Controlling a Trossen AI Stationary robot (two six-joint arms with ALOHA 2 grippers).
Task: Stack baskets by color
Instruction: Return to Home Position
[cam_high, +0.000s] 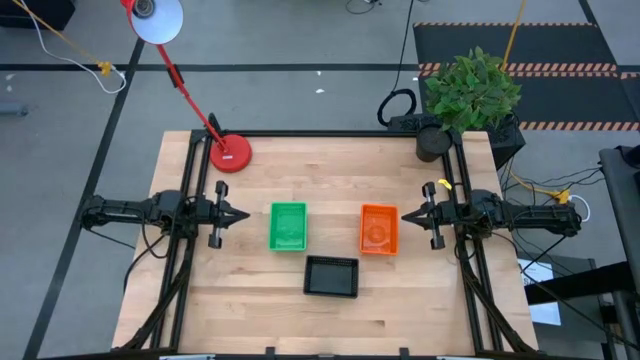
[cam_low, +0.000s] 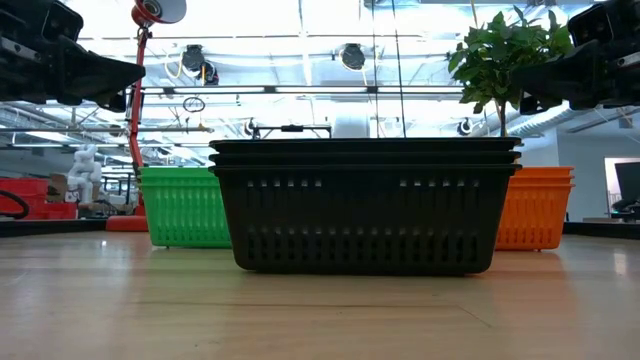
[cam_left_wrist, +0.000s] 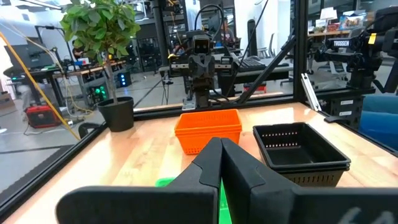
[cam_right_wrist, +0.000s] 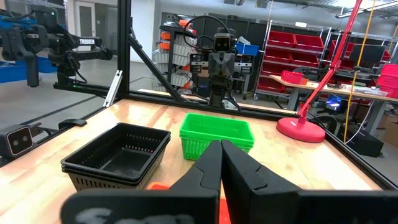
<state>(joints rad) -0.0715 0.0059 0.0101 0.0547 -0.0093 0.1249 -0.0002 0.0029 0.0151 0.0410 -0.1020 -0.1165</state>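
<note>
1. While both arms lie stretched out level at the side edges of the table (cam_high: 330, 165), we see the left gripper (cam_high: 243, 214) pointing inward at the green baskets (cam_high: 288, 226). It is near them but apart, its fingers (cam_left_wrist: 208, 163) pressed together on nothing.
2. Opposite, the right gripper (cam_high: 405, 215) points at the orange baskets (cam_high: 378, 229) from just beside them. Its fingers (cam_right_wrist: 210, 163) are likewise closed and empty.
3. We find the black baskets (cam_high: 331, 276) nearest the low camera, between the other two stacks and a little in front of them.
4. In the low view three nested black rims show. This stack covers part of the green and orange ones behind it, so we cannot count the green.
5. Each wrist's own fingers hide the nearest stack. Only a sliver of green shows in the left wrist view, and a sliver of orange in the right.
6. From above, we cannot read how many baskets any stack holds.
</note>
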